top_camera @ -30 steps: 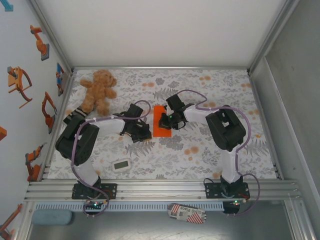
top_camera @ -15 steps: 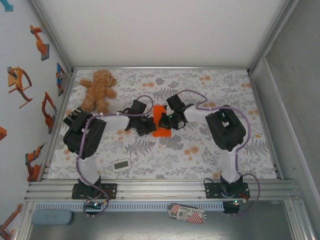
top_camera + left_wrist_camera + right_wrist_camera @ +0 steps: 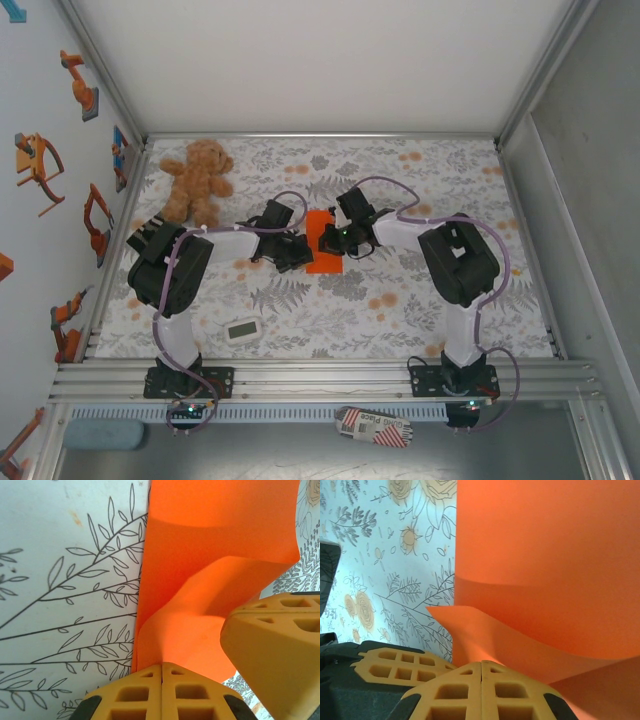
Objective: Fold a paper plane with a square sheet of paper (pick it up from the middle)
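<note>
a: where is the square sheet of paper (image 3: pixel 322 262)?
b: mid-table (image 3: pixel 420 300), buckled, with one flap raised.
a: and the claws?
b: left gripper (image 3: pixel 162 667) at its 9 o'clock, right gripper (image 3: pixel 481 664) at 3 o'clock. both jaws are pressed together, tips against the orange; a pinch can't be confirmed. the teddy bear (image 3: pixel 197 180) sits at 10 o'clock.

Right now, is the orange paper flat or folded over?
Folded over. The orange paper shows a curled flap raised over a flat layer in both wrist views.

Left tool (image 3: pixel 293 252) now at left edge of square sheet of paper (image 3: pixel 324 263), in from farther left; right arm (image 3: pixel 455 262) shifted slightly.
</note>
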### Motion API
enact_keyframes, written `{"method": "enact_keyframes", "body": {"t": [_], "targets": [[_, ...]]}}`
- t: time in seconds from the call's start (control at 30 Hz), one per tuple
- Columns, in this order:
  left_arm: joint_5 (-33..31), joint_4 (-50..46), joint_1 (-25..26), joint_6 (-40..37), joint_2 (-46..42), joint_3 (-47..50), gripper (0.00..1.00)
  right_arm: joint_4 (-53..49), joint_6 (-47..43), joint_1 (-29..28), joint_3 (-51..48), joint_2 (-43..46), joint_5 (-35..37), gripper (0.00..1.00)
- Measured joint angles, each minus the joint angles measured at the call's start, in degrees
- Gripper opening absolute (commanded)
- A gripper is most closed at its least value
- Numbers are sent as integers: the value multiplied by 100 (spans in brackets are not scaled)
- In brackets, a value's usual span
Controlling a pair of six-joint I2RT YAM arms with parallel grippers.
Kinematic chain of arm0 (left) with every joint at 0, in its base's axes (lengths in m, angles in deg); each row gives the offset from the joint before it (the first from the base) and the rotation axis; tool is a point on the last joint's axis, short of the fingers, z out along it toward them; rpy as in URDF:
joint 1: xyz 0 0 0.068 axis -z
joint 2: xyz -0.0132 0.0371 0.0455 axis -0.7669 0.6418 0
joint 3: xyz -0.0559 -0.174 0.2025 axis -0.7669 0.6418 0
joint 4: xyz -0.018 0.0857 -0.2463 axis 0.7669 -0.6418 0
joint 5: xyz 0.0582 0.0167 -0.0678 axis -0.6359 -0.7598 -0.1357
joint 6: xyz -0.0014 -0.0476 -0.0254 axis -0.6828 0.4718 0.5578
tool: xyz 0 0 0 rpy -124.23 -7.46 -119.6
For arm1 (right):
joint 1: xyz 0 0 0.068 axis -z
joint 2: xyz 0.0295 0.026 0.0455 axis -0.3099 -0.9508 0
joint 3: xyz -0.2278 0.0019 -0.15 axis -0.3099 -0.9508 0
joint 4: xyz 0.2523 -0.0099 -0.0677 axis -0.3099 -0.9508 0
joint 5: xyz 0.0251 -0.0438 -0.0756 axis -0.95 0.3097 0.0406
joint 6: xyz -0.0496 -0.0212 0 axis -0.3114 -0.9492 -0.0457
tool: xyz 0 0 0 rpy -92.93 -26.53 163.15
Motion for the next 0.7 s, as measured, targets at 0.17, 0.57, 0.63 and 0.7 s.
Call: {"method": "enact_keyframes", "body": {"t": [0.17,0.57,0.63,0.7], "targets": [[0,2,0,0,4,-2,0,15,-2,-7,-129,-11,-83,0],[-24,-81,0,2,22,-33,0,-107,-118,63,-9,-184,-72,0],[-37,-107,2,2,37,-55,0,-138,-149,144,55,-236,-129,0],[-37,-107,2,0,52,-72,0,-151,-188,293,142,-315,-216,0]]}}
